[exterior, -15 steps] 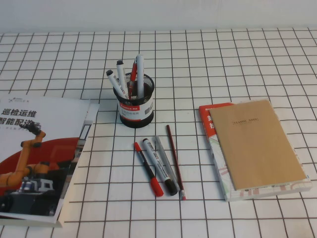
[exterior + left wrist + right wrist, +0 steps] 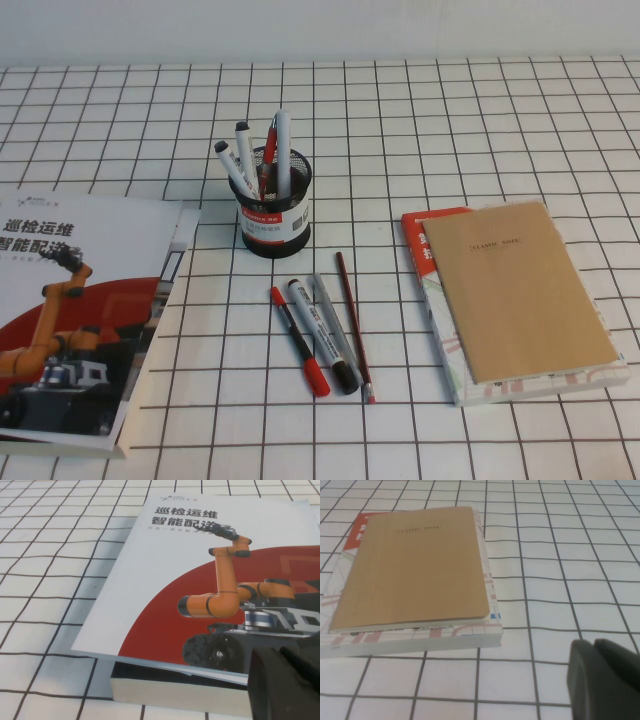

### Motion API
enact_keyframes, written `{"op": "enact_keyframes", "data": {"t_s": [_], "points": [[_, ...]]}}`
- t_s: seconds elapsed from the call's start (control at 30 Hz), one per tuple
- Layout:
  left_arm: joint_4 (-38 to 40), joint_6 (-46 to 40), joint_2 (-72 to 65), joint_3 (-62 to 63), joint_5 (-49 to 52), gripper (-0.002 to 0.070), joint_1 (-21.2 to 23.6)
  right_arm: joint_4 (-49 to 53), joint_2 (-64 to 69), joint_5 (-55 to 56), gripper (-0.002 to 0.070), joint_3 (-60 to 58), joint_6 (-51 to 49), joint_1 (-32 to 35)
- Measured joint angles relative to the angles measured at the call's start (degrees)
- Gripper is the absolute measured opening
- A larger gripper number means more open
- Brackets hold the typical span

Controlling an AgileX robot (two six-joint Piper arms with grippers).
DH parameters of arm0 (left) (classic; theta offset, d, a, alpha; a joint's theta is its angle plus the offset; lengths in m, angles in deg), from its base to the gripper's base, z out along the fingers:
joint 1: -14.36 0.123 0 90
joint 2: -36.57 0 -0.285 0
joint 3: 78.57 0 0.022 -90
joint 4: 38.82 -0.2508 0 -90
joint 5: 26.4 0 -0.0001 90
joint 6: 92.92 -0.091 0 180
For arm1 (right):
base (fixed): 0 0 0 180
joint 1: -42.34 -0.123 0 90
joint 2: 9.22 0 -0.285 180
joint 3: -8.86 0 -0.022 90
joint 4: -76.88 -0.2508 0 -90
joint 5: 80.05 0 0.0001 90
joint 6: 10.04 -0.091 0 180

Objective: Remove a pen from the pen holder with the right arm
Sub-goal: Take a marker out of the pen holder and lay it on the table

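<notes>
Reach not begun: right gripper point(image 2: 600, 680) is parked by the notebook point(image 2: 415, 565), jaws pressed together; left gripper point(image 2: 282, 680) by the manual point(image 2: 165, 580), state indeterminable. Pen holder point(image 2: 274, 205) must be approached.

One mesh pen holder point(image 2: 274, 215) holding four pens point(image 2: 283, 140). Four more lie loose on the surface point(image 2: 500, 120): red pen point(image 2: 297, 340), black marker point(image 2: 318, 325), grey pen point(image 2: 325, 295), pencil point(image 2: 352, 320). One large book point(image 2: 70, 320), one red-and-white book point(image 2: 425, 235), one tan notebook point(image 2: 515, 290).
</notes>
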Motion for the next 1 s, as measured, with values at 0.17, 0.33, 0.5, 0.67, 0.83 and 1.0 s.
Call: {"op": "enact_keyframes", "data": {"t_s": [0.17,0.33,0.5,0.67,0.83,1.0], "points": [[0.00,0.00,0.00,0.00,0.00,-0.0003,0.00,0.00,0.00,0.00,-0.0016,0.00,0.00,0.00],[0.00,0.00,0.00,0.00,0.00,-0.0003,0.00,0.00,0.00,0.00,-0.0016,0.00,0.00,0.00],[0.00,0.00,0.00,0.00,0.00,-0.0003,0.00,0.00,0.00,0.00,-0.0016,0.00,0.00,0.00],[0.00,0.00,0.00,0.00,0.00,-0.0003,0.00,0.00,0.00,0.00,-0.0016,0.00,0.00,0.00],[0.00,0.00,0.00,0.00,0.00,-0.0003,0.00,-2.36,0.00,0.81,-0.0017,0.00,0.00,0.00],[0.00,0.00,0.00,0.00,0.00,-0.0003,0.00,-14.30,0.00,7.24,-0.0016,0.00,0.00,0.00]]}}
